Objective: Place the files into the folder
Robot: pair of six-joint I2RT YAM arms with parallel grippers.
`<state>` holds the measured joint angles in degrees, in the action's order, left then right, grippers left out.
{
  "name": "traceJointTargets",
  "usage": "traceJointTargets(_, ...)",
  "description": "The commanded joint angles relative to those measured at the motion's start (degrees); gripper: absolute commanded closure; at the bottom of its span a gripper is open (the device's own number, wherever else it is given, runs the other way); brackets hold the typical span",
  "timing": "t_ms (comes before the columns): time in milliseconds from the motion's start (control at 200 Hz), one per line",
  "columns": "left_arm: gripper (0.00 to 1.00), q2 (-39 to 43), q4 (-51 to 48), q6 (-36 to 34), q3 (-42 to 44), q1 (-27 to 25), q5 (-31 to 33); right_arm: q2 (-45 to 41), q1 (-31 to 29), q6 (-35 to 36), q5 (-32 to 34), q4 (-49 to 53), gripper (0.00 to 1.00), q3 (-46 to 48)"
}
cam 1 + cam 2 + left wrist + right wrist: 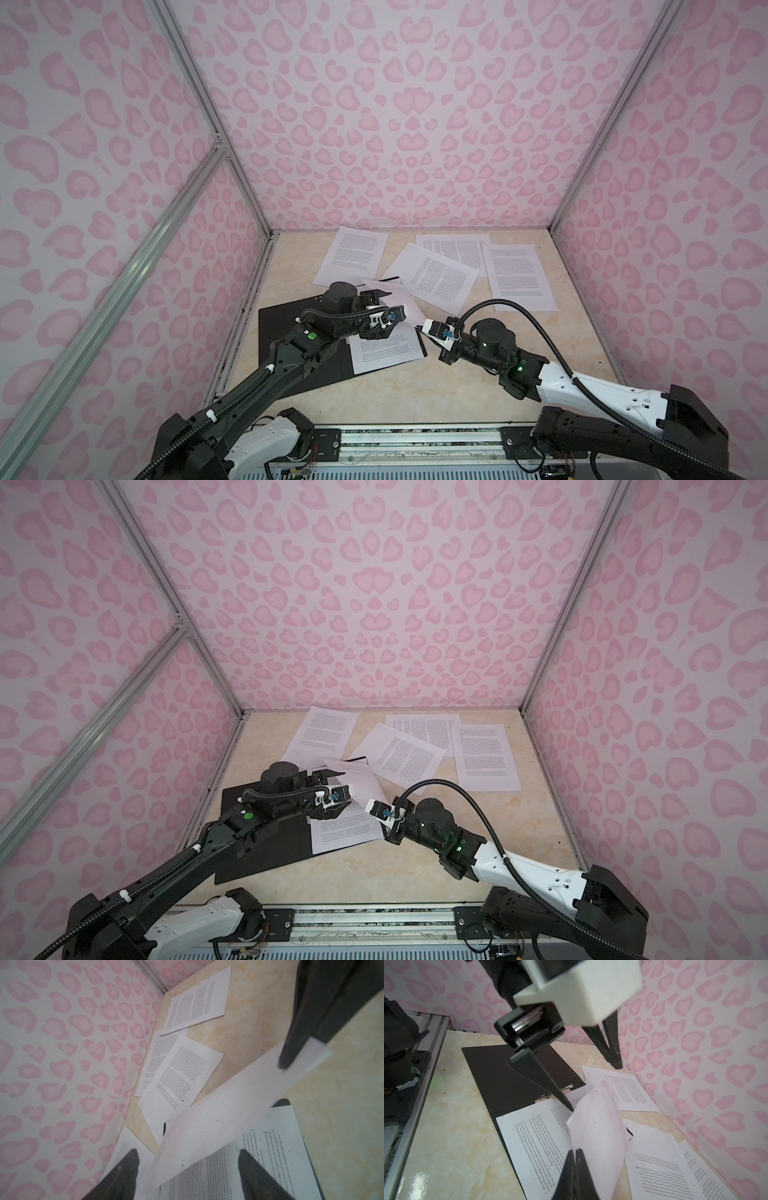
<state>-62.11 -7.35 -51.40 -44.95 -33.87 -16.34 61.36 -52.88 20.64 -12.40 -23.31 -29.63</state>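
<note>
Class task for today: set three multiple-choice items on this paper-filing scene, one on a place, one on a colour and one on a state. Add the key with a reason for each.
1. Where does the printed sheet nearest the arms lie?
A. inside the open folder
B. against the back wall
C. on the front rail

2. What colour is the folder's open inside?
A. blue
B. black
C. red

3. What state is the right end effector in?
A. open above bare table
B. shut on the folder's cover
C. shut on a lifted sheet

Key:
1 A, the printed sheet rests flat on the folder's inner face.
2 B, the exposed inside shows black in the top and wrist views.
3 C, its fingertips meet on an edge of the lifted sheet, which curls up above the folder.
</note>
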Motion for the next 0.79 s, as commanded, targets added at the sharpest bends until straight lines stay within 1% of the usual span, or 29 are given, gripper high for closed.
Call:
traceJointTargets(0, 0.31, -1.8, -0.5, 0.4, -1.6, 0.0, -1.2, -0.3, -0.2, 0.7, -0.2, -2.4, 1.00, 0.5)
traceJointTargets(75, 0.38, -2.9, -1.1, 0.9, -2.5, 0.0, -1.8, -0.3, -0.2, 0.7, 0.0, -2.4, 1.00, 0.4)
traceJointTargets(145, 0.42, -3.4, -1.2, 1.2, -2.6, 0.0, -2.6, -0.3, -0.2, 0.6, 0.1, -2.3, 1.00, 0.4)
traceJointTargets(220, 0.49, -4.0, -1.5, 1.4, -2.9, 0.0, -3.3, -0.4, -0.2, 0.6, 0.1, -2.4, 1.00, 0.4)
traceJointTargets(335, 0.56, -5.3, -2.5, 2.4, -4.0, 0.0, -5.0, -0.5, -0.2, 0.5, 0.5, -2.3, 1.00, 0.4)
traceJointTargets(395, 0.62, -6.0, -3.0, 3.0, -4.5, 0.0, -5.4, -0.5, -0.2, 0.4, 0.6, -2.2, 1.00, 0.4)
traceJointTargets(405, 0.66, -6.1, -3.0, 3.1, -4.5, 0.0, -5.5, -0.5, -0.2, 0.4, 0.7, -2.2, 1.00, 0.4)
traceJointTargets(430, 0.70, -6.3, -3.2, 3.2, -4.7, 0.0, -5.8, -0.6, -0.1, 0.3, 0.8, -2.0, 1.00, 0.3)
traceJointTargets(600, 0.95, -7.3, -3.9, 5.8, -5.9, 0.0, -7.3, -0.7, -0.1, -0.7, 0.9, -1.5, 1.00, -0.1)
traceJointTargets(650, 0.96, -7.3, -3.9, 7.0, -6.3, 0.0, -7.5, -0.9, 0.2, -2.1, 1.5, -1.6, 1.00, -0.1)
traceJointTargets(660, 0.96, -7.3, -4.0, 7.4, -6.4, 0.0, -7.5, -1.0, 0.2, -2.5, 1.8, -1.7, 0.97, -0.2)
traceJointTargets(685, 0.96, -7.3, -3.8, 8.2, -6.6, 0.0, -7.6, -1.2, 0.4, -3.5, 2.9, -1.7, 0.82, -0.2)
traceJointTargets(700, 0.96, -7.2, -3.7, 8.8, -6.8, 0.0, -7.5, -1.3, 0.4, -4.2, 3.9, -1.8, 0.73, -0.2)
traceJointTargets(710, 0.96, -7.2, -3.7, 9.3, -7.0, 0.0, -7.3, -1.4, 0.5, -4.7, 4.6, -2.0, 0.64, -0.1)
traceJointTargets(745, 0.96, -7.1, -3.5, 10.9, -7.5, -0.1, -6.9, -1.9, 0.7, -6.5, 7.2, -2.7, 0.42, 0.1)
traceJointTargets(760, 0.96, -7.1, -3.4, 11.7, -7.8, -0.1, -6.7, -2.3, 0.9, -7.5, 8.1, -2.9, 0.28, 0.2)
traceJointTargets(765, 0.96, -7.1, -3.4, 12.0, -7.9, -0.1, -6.6, -2.4, 1.0, -7.8, 8.3, -2.9, 0.21, 0.2)
traceJointTargets(770, 0.96, -7.1, -3.4, 12.3, -8.0, 0.0, -6.5, -2.5, 1.0, -8.1, 8.6, -3.0, 0.11, 0.2)
traceJointTargets(775, 0.96, -7.1, -3.3, 12.6, -8.1, 0.0, -6.4, -2.6, 1.1, -8.2, 8.9, -3.0, 0.06, 0.2)
traceJointTargets(780, 0.96, -7.0, -3.3, 12.9, -8.2, 0.0, -6.3, -2.6, 1.2, -8.6, 9.3, -2.9, 0.03, 0.2)
traceJointTargets(790, 0.96, -7.0, -3.3, 13.5, -8.4, 0.0, -6.2, -2.9, 1.4, -9.3, 10.0, -2.9, 0.01, 0.2)
